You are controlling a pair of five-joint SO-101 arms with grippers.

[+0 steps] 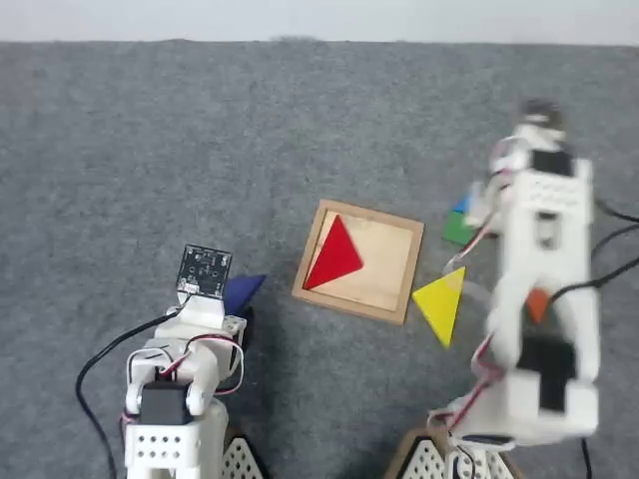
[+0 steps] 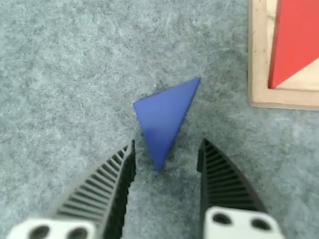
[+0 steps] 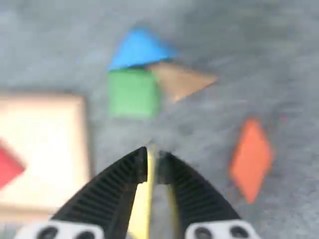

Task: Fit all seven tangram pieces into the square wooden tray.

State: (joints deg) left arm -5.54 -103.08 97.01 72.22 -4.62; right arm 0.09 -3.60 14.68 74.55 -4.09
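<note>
Tray, left end effector open astride blue triangle, right end effector seemingly closed.

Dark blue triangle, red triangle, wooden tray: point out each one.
Dark blue triangle (image 2: 164, 118): left wrist view, centre of its face.
Red triangle (image 1: 334, 257): high view, centre of its face.
Wooden tray (image 1: 386, 262): high view, bare floor.

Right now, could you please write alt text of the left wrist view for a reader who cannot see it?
The open left pincer hangs over a grey mat, its two black fingers on either side of the near tip of a dark blue triangle lying flat. Farther off is a corner of the wooden tray, with a red triangle inside.
</note>
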